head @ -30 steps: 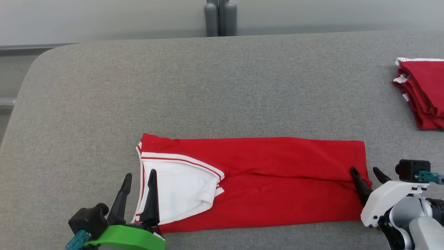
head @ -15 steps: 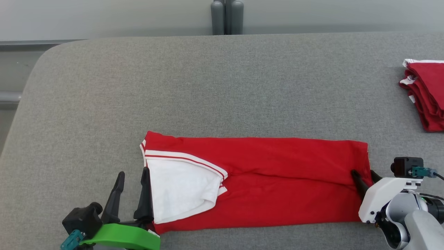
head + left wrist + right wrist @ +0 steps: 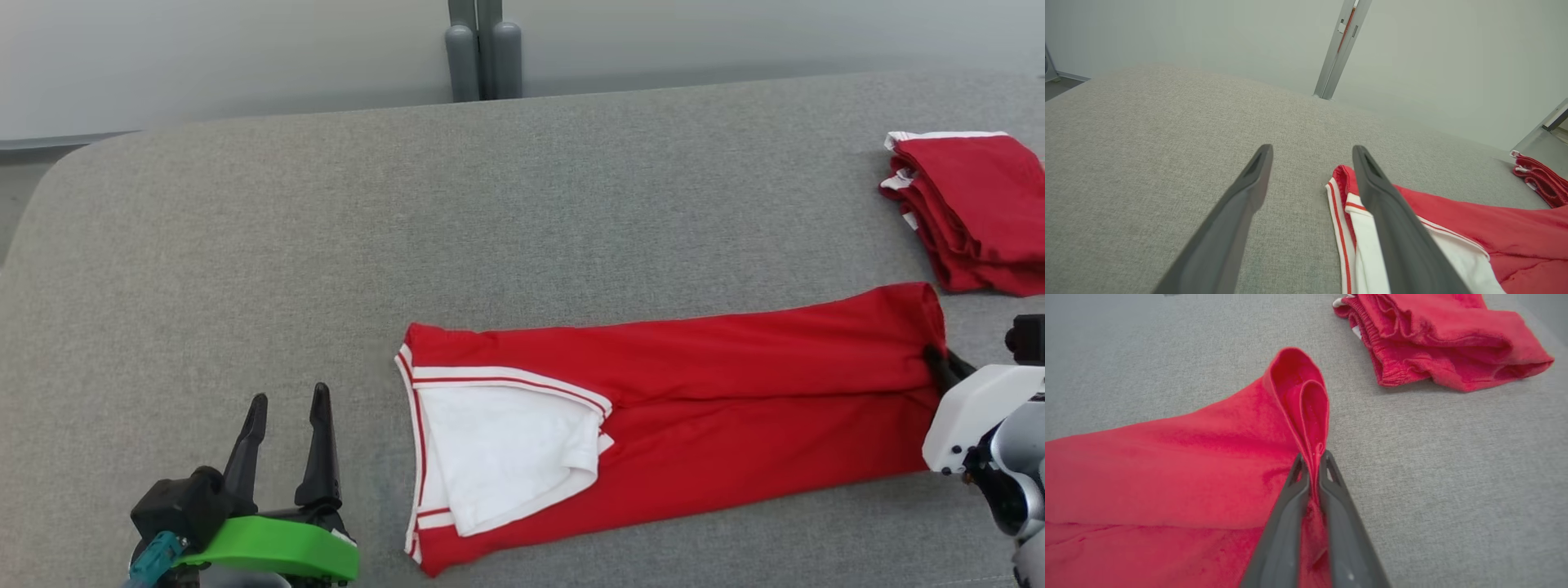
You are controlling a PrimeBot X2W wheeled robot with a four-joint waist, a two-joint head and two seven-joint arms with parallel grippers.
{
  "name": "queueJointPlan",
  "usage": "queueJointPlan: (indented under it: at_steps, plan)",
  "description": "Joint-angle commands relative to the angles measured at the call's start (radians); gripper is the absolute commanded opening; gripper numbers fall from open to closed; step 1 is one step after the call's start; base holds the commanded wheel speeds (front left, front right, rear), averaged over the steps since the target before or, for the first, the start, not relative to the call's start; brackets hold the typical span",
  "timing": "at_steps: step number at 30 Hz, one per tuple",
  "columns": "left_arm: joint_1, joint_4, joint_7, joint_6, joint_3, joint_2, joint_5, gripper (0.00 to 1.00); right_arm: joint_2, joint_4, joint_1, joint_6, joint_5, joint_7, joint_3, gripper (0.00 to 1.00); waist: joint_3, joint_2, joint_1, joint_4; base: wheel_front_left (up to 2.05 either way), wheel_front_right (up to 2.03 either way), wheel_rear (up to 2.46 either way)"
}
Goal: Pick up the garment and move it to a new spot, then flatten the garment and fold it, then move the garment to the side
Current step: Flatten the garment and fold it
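Observation:
The garment point(image 3: 694, 408) is a red piece with white trim and a white lining, folded into a long strip across the grey table point(image 3: 326, 245). My right gripper point(image 3: 939, 363) is shut on the strip's right end. In the right wrist view the red cloth point(image 3: 1208, 465) bunches into a raised fold between the closed fingers of the right gripper point(image 3: 1314, 457). My left gripper point(image 3: 286, 404) stands open at the lower left, a little left of the garment's white-trimmed end. In the left wrist view the left gripper point(image 3: 1311, 153) holds nothing and the trimmed edge point(image 3: 1341, 228) lies by the right finger.
A stack of folded red garments point(image 3: 971, 208) lies at the table's far right, also seen as a folded red pile point(image 3: 1437, 339) just beyond the held end. A grey post point(image 3: 482, 49) stands behind the table. Bare grey surface spreads to the left and back.
The right gripper closed on the garment's right end and dragged it rightward and back, so the strip now lies slanted. The head camera also shifted. The left gripper stayed open.

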Motion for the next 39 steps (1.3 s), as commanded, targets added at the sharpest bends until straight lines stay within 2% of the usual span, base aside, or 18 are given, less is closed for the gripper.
queueJointPlan:
  at_steps: [1,9,16,22,28,33,39]
  plan:
    - [-0.020,0.004,-0.008,0.002,0.008,0.005,0.020,1.00,-0.015,-0.011,-0.008,-0.002,0.002,0.005,-0.012,0.00,-0.014,0.0000,0.0000,-0.022,0.00,0.00,0.00]
    - [-0.037,0.034,-0.008,-0.004,0.049,-0.013,0.084,1.00,-0.020,-0.078,-0.016,-0.002,0.017,0.045,-0.018,0.00,-0.033,0.0000,0.0000,-0.068,0.00,0.00,0.00]
    - [-0.028,0.054,-0.007,-0.024,0.090,-0.043,0.124,1.00,0.020,-0.197,-0.018,-0.001,0.117,0.092,0.077,0.00,-0.043,0.0000,0.0000,-0.080,0.00,0.00,0.00]
    - [-0.015,0.063,-0.007,-0.047,0.117,-0.067,0.152,1.00,0.059,-0.350,0.017,-0.001,0.213,0.136,0.164,0.00,-0.053,0.0000,0.0000,-0.046,0.00,0.00,0.00]
    - [-0.013,0.063,-0.007,-0.067,0.135,-0.086,0.168,1.00,0.127,-0.438,0.056,-0.001,0.259,0.163,0.242,0.00,-0.055,0.0000,0.0000,0.008,0.00,0.00,0.00]
    - [-0.012,0.067,-0.007,-0.081,0.148,-0.100,0.178,1.00,0.183,-0.451,0.068,-0.001,0.251,0.157,0.305,0.00,-0.056,0.0000,0.0000,0.042,0.00,0.00,0.00]
    - [-0.014,0.075,-0.007,-0.094,0.160,-0.117,0.189,1.00,0.250,-0.405,0.037,-0.001,0.233,0.127,0.369,0.00,-0.057,0.0000,0.0000,0.061,0.00,0.00,0.00]
